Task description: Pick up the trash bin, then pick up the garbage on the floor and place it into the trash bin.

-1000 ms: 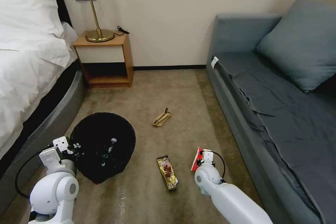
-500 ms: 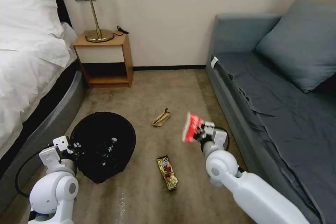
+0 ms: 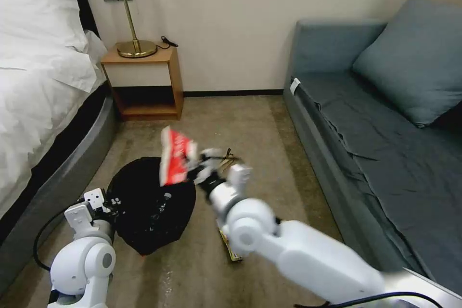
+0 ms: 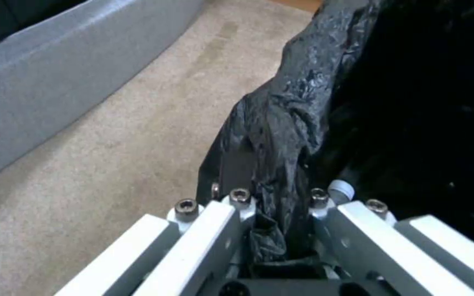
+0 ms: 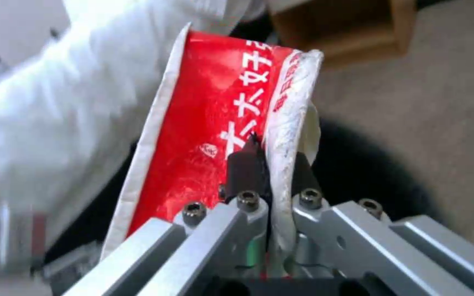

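Note:
The trash bin [image 3: 144, 221], round and black with a glossy liner [image 4: 297, 111], sits tilted at the lower left of the head view. My left gripper [image 3: 109, 201] [image 4: 278, 197] is shut on its left rim. A clear bottle's cap [image 3: 167, 196] shows inside the bin. My right gripper [image 3: 192, 169] [image 5: 270, 164] is shut on the red-and-white wrapper [image 3: 174, 156] [image 5: 204, 139] and holds it upright above the bin's far right rim. The tan scrap [image 3: 232, 158] peeks out behind the right wrist. The yellow-brown snack wrapper [image 3: 232, 251] lies on the carpet, mostly hidden under the right arm.
A white bed [image 3: 38, 82] runs along the left. A wooden nightstand [image 3: 144, 82] with a brass lamp [image 3: 132, 43] stands by the back wall. A grey-blue sofa [image 3: 385, 144] lines the right side. Open carpet [image 3: 231, 120] lies between them.
My right arm lifted the red-and-white wrapper off the floor near the sofa and swung it left, up over the bin. The left gripper and bin shifted slightly right.

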Motion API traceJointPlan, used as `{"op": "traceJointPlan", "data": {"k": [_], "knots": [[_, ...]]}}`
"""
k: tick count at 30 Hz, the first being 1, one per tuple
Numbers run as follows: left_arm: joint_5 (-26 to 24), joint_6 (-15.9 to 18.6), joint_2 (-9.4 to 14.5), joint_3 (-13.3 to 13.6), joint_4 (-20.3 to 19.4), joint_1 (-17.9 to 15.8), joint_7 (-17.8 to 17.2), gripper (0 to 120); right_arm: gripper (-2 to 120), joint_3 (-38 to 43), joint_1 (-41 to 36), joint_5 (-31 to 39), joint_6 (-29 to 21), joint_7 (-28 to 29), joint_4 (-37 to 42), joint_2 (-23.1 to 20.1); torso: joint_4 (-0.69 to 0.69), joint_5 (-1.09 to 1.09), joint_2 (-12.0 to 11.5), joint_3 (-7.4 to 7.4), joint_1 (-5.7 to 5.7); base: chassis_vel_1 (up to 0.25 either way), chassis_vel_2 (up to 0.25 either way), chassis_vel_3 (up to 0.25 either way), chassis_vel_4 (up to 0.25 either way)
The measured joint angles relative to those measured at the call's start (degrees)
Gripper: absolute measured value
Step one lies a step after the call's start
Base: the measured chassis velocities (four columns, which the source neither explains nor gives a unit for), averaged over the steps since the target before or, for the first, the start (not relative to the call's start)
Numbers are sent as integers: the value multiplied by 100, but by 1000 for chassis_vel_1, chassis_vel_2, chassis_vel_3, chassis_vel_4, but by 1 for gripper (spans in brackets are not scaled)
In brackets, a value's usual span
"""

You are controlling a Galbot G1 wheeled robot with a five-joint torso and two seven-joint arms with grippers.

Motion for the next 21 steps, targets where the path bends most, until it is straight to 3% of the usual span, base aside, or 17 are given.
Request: {"op": "traceJointPlan", "data": {"k": [13,17,21], "knots": [[32,0,-61,25,-49,7,-1,3,1,-861,235,-463,-45,206,-818,221,-1,1,0,0,0,0,0,0,0],[33,0,-67,25,-67,13,0,3,10,-932,279,-477,-78,225,-821,224,-1,1,0,0,0,0,0,0,0],[44,-3,-84,26,-110,34,0,3,30,-1069,390,-493,-111,278,-813,247,-1,2,0,0,0,0,0,0,0]]}}
